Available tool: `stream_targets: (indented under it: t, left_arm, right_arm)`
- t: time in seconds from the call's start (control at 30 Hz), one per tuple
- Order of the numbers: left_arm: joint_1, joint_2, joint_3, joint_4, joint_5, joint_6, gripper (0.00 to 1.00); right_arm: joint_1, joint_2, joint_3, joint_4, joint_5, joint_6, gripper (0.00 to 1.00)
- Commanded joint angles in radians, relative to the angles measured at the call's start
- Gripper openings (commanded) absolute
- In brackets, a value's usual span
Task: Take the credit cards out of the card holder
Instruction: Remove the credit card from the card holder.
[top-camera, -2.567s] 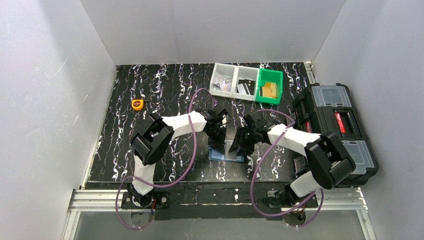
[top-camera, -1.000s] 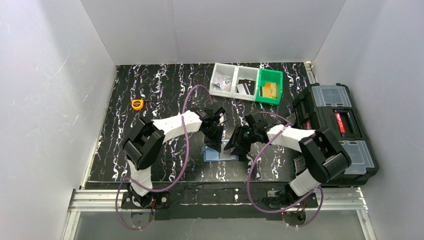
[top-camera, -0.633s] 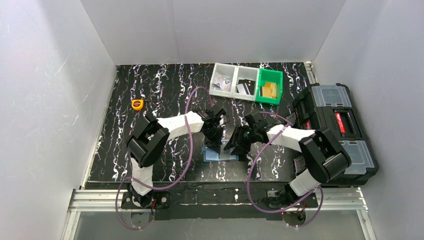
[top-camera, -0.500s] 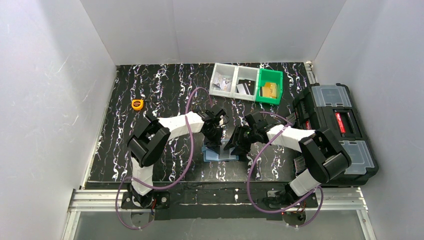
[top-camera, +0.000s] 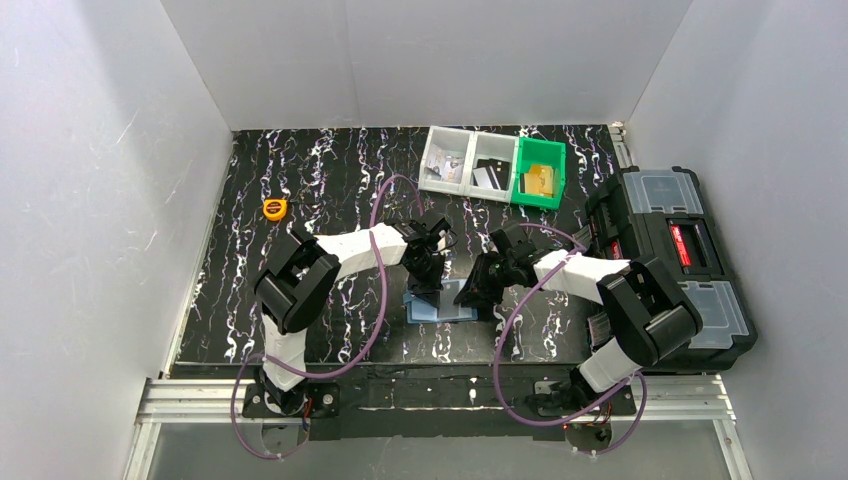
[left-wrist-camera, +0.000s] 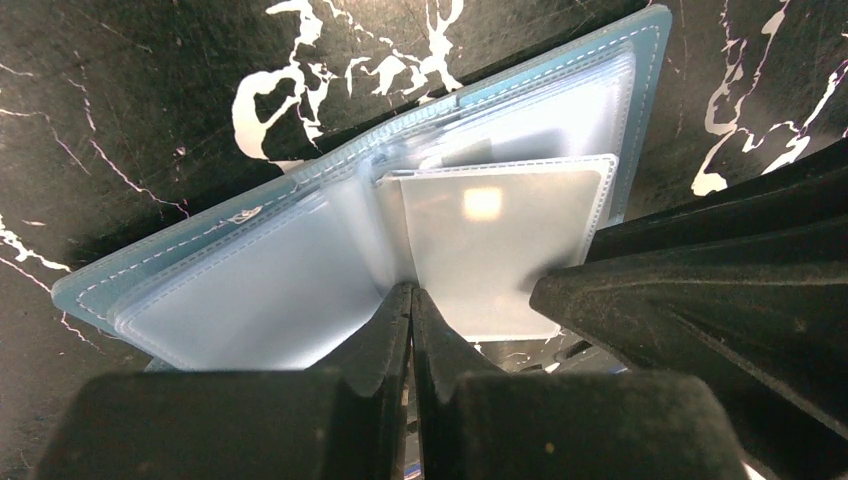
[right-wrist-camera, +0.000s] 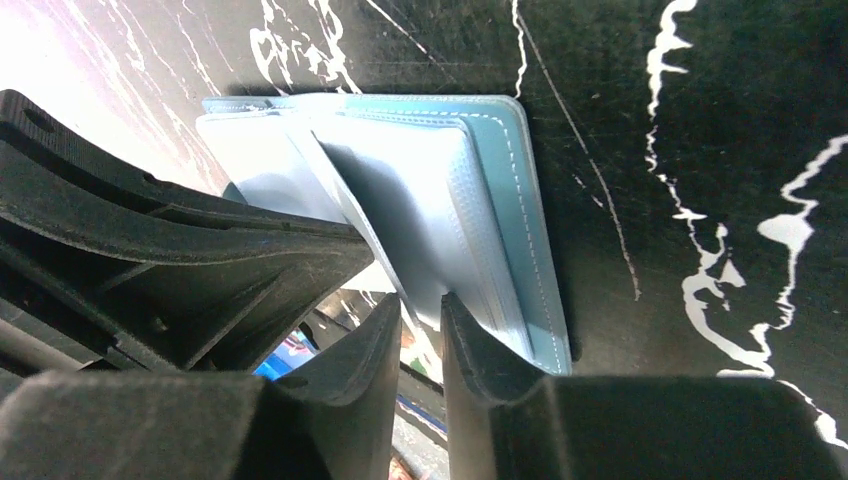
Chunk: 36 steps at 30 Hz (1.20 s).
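Left wrist view showed the left gripper (left-wrist-camera: 412, 295) fully closed, empty, tips pinning the unfolded card holder (left-wrist-camera: 240, 290) just beneath. The right gripper (right-wrist-camera: 420, 305) stood nearly closed about a plastic sleeve (right-wrist-camera: 400, 200); grip unclear. Next, I'd guess: drawing a card out.

From above, the card holder (top-camera: 445, 312) shows as a blue and grey rectangle, though the left gripper (top-camera: 428, 288) and right gripper (top-camera: 468, 298) cover some of its upper part. In the right wrist view its left half lies behind the left gripper's black body (the frosted sleeves (right-wrist-camera: 400, 190) blur whatever sits inside). Whether the right fingers (right-wrist-camera: 480, 350) pinch a sleeve cannot be told. The contents of the bins (top-camera: 471, 150) are too small to make out.
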Motion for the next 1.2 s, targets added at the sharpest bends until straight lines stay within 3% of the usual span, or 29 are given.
stream_targets:
  t: [0.0,0.27,0.4,0.8,0.97,1.17]
  left_arm:
    - [-0.004,0.027,-0.034,-0.025,-0.018,0.008,0.0]
    - [-0.001,-0.04,-0.022,-0.031,-0.004,0.018,0.0]
    - [0.009,-0.08,-0.016,-0.046,-0.001,0.018,0.0]
    - [0.096,-0.25,-0.094,-0.141,-0.124,0.051,0.0]
    - [0.135,-0.219,-0.121,-0.112,-0.129,0.067,0.0]
    - [0.141,-0.171,-0.098,-0.089,-0.104,0.079,0.0]
  right_arm:
    - [-0.003,0.006,0.024,-0.032,0.03,-0.029,0.26]
    - [0.0,-0.016,0.058,-0.063,0.04,-0.039,0.08]
    - [0.004,-0.034,0.082,-0.096,0.051,-0.051,0.04]
    - [0.059,-0.024,0.222,-0.218,0.118,-0.104,0.03]
    - [0.099,0.031,0.293,-0.24,0.126,-0.106,0.05]
    - [0.135,0.113,0.395,-0.268,0.115,-0.118,0.13]
